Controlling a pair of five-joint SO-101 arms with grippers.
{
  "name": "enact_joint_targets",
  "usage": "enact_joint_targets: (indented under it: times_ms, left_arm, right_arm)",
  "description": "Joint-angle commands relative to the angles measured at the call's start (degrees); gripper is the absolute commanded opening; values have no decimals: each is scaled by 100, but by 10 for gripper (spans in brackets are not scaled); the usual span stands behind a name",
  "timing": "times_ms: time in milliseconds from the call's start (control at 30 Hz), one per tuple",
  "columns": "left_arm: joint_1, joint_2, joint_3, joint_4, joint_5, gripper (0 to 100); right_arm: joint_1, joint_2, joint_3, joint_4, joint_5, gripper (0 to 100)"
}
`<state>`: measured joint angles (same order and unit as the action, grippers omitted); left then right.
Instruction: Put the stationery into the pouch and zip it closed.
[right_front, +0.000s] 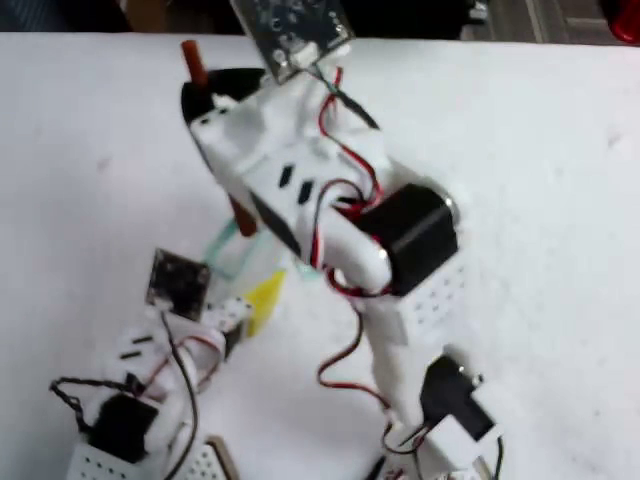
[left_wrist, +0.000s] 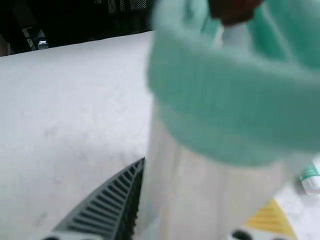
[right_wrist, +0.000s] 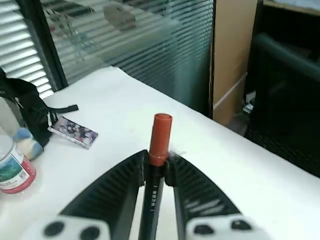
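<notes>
Pen (right_wrist: 161, 131), long axis steep, clamped in right pincer (right_wrist: 157, 159), lower end down at teal pouch (left_wrist: 230, 95); left pincer (left_wrist: 205, 192) at pouch, open or closed can't tell.

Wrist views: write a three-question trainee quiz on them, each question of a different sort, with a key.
1. True or false: the right claw is shut on the pen.
2. In the left wrist view, the pouch has a top band coloured: A red, B teal, C black.
3. Fill in: in the right wrist view, the bag with the strap is ___ in colour.

Key: 1 true; 2 B; 3 black.
</notes>
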<state>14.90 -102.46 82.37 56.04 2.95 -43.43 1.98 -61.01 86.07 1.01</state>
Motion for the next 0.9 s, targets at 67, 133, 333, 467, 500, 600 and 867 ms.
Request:
enact_joint_targets:
  times_ms: [67, 133, 333, 467, 500, 600, 867]
  left_arm:
    - [57, 48, -79, 9, -35, 268]
    - [57, 48, -79, 9, -26, 269]
    - [57, 48, -79, 0, -26, 269]
    - [-92, 48, -79, 0, -18, 270]
    - [-154, 48, -79, -9, -18, 270]
    - [-224, 48, -79, -53, -18, 270]
    - [-224, 48, -79, -79, -18, 269]
  right_arm:
    - [66, -57, -158, 426, 97, 16]
    - [66, -224, -141, 637, 97, 16]
    - [75, -497, 0, 1253, 97, 16]
    - [48, -760, 325, 1244, 97, 16]
    - [-4, -813, 422, 1244, 97, 16]
    - [-92, -892, 747, 1235, 97, 16]
    - [-110, -1051, 1538, 1235, 149, 17]
